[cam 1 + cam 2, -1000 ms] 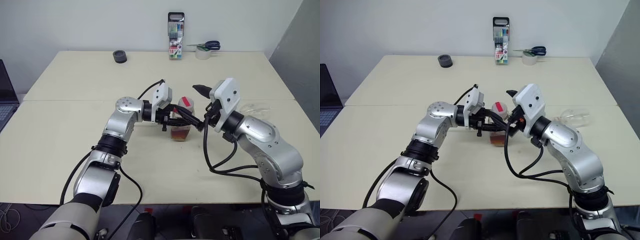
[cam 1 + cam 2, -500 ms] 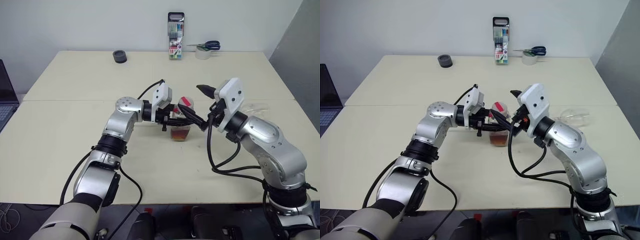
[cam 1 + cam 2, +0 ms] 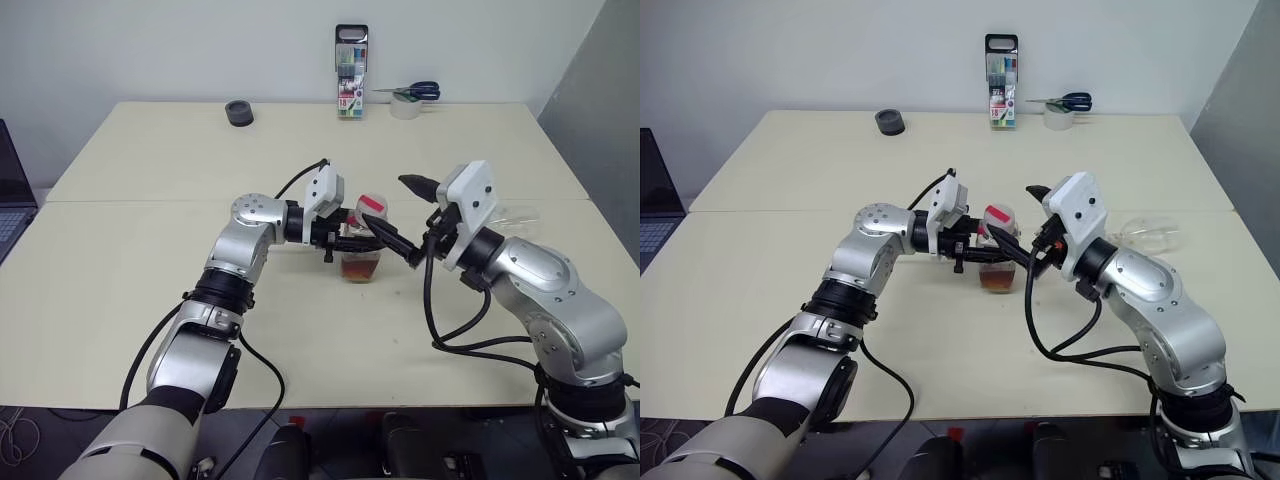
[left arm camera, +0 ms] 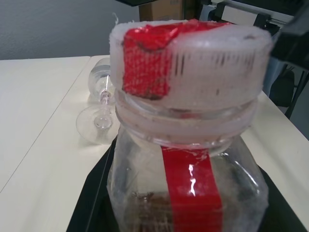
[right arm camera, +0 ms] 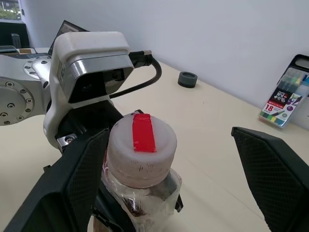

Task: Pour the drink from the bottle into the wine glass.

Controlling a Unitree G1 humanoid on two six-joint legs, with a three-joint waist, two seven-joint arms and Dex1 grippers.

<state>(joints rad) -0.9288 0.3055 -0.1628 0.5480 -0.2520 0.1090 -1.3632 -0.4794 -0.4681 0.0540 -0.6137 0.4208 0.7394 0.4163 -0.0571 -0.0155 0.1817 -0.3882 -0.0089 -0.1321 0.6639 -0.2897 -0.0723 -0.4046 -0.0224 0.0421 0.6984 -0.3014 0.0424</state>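
Left pincer [image 3: 362, 243] grips the bottle [image 3: 361, 250] body; right pincer [image 3: 410, 220] stands open beside the cap [image 5: 141, 147]. Bottle likely light, thin-walled: hold low, twist the cap.

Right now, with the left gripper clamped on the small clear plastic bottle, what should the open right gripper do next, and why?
Probably close the right gripper onto the white cap with the red strip and twist it off. The left gripper holds the small clear plastic bottle upright, still capped, and the open fingers flank that cap.

Clear bottle [image 3: 362, 245] (red-taped white cap [image 5: 141, 146]), amber drink [image 3: 360, 268].
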